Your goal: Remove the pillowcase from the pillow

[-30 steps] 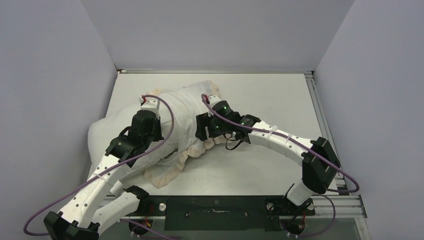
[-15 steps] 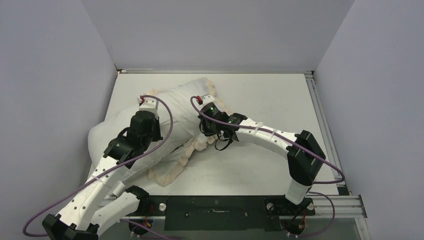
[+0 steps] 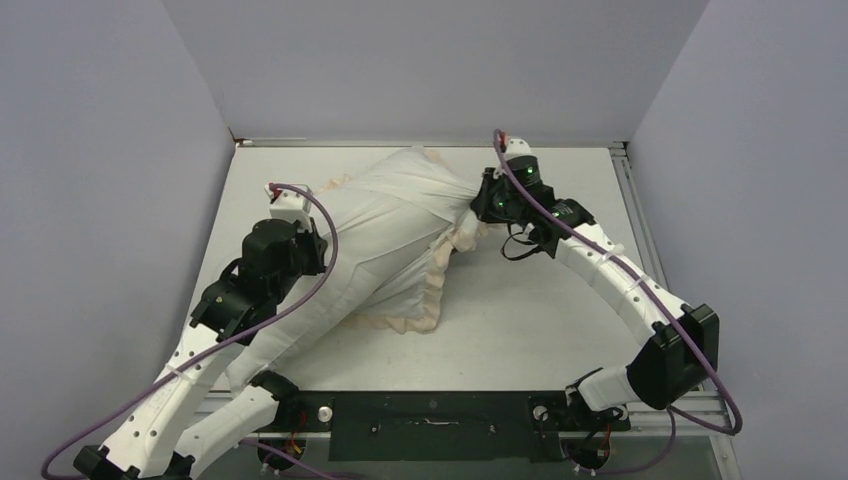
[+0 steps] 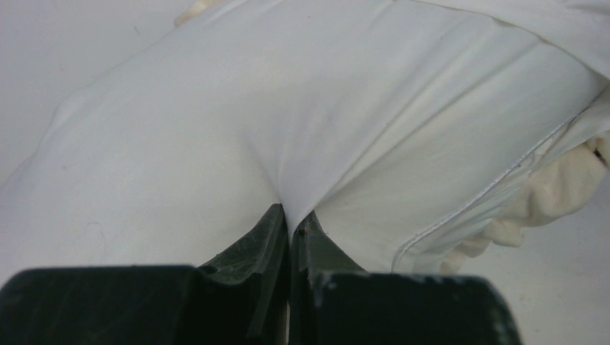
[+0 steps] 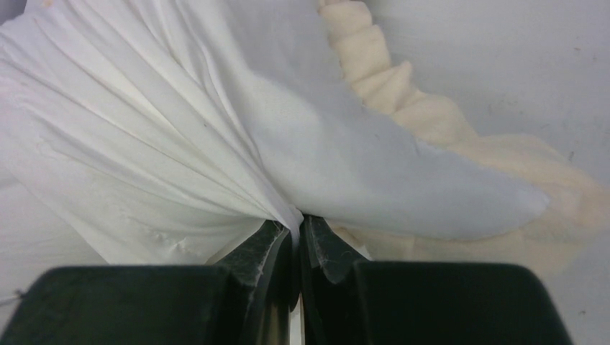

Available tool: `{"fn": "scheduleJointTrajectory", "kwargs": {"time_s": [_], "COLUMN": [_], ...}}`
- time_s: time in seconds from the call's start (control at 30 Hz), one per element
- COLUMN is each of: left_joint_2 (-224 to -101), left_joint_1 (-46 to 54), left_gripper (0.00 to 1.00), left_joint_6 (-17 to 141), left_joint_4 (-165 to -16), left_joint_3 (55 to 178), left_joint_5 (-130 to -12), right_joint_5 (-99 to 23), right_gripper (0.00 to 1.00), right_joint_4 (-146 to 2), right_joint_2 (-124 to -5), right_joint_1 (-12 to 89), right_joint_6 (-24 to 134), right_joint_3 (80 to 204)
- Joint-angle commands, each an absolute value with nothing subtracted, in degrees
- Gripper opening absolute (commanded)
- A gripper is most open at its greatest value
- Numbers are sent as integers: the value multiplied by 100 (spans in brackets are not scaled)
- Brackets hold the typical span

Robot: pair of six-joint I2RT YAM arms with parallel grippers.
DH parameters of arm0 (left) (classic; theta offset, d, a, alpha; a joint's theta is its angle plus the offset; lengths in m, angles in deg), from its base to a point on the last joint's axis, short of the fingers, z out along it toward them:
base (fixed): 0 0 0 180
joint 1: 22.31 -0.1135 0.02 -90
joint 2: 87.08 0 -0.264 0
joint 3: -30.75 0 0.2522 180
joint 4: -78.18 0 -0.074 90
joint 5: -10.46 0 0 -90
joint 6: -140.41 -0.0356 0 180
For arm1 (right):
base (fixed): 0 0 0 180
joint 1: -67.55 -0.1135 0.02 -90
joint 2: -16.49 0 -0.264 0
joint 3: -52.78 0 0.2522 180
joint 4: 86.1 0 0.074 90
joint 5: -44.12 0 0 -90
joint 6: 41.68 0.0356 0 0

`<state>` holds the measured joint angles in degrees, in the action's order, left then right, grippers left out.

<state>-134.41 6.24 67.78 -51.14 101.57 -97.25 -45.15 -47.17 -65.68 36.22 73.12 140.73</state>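
We see the white pillowcase (image 3: 390,235) stretched taut, cream frill (image 3: 410,322) dangling; left gripper (image 4: 291,217) and right gripper (image 5: 296,227) both clamp it.

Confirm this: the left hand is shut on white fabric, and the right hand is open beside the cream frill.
Not quite. The right hand is shut, pinching the pillowcase beside its cream frill, as the right wrist view shows. The left hand is shut on white fabric.

A pale grey-white tabletop (image 3: 545,335) sits boxed in by lavender-grey walls (image 3: 430,60) — left, back and right. Light is soft, even. An aluminium rail (image 3: 632,190) lines the right edge — a black plate (image 3: 430,412) the near one.
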Motion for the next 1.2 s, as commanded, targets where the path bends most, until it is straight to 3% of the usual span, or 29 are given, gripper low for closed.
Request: {"fn": "scheduleJointTrajectory", "kwargs": {"time_s": [0.0, 0.37, 0.6, 0.8, 0.83, 0.93, 0.97, 1.03, 1.17], "left_joint_2": [-12890, -12790, -12868, -12896, -12891, -12875, -12882, -12970, -13676], "left_joint_1": [439, 439, 448, 458, 459, 462, 451, 442, 427], "left_gripper": [0, 0, 0, 2, 13, 62, 71, 83, 91], "left_joint_6": [6299, 6283, 6254, 6263, 6263, 6254, 6259, 6255, 6205], "left_joint_4": [-4971, -5244, -5477, -5647, -5657, -5650, -5642, -5643, -5466], "left_joint_3": [10344, 9717, 9423, 9296, 9333, 9552, 9686, 9991, 10864], "left_joint_5": [-10586, -9265, -8881, -8427, -8290, -8166, -8177, -8355, -8915], "right_joint_5": [-5700, -3380, -2855, -2758, -2855, -3019, -2992, -2955, -2953], "right_gripper": [5, 8, 53, 76, 78, 82, 82, 83, 85], "right_joint_4": [-4655, -4921, -4521, -4452, -4463, -4608, -4666, -4780, -4875], "right_joint_2": [-6003, -5757, -5393, -5598, -5752, -6250, -6418, -6766, -7431], "right_joint_1": [5089, 5445, 5430, 4939, 4782, 4366, 4283, 4144, 3918], "right_joint_6": [7218, 6791, 6334, 5972, 5932, 5905, 5901, 5936, 5874], "right_joint_3": [13792, 13064, 12861, 13662, 13803, 14264, 14411, 14713, 15344]}}
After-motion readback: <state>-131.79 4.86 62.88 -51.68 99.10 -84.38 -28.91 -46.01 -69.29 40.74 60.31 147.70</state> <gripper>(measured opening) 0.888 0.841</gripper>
